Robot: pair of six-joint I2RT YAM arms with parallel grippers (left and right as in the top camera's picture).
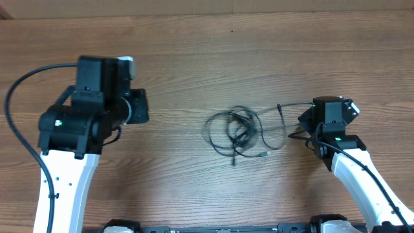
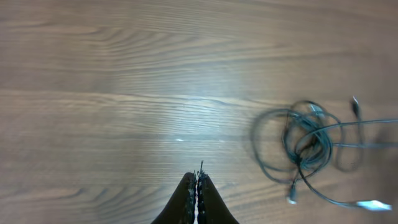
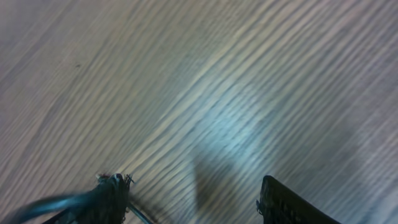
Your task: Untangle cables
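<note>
The cables (image 1: 238,133) lie as a small tangle of thin black loops on the wooden table (image 1: 194,58), between the two arms. One strand (image 1: 294,103) runs right from the tangle toward my right gripper (image 1: 303,126). In the right wrist view that gripper (image 3: 193,198) is open over bare wood, and a blurred strand (image 3: 53,204) passes by the outer side of its left finger (image 3: 113,193). My left gripper (image 1: 143,107) hangs well left of the tangle. The left wrist view shows it (image 2: 198,177) shut on nothing, with the cables (image 2: 305,146) off to its right.
Thick black wires (image 1: 16,123) run along the left arm and its base. The right arm's white link (image 1: 362,184) slants toward the front right corner. The table's far edge (image 1: 207,14) runs along the top of the overhead view.
</note>
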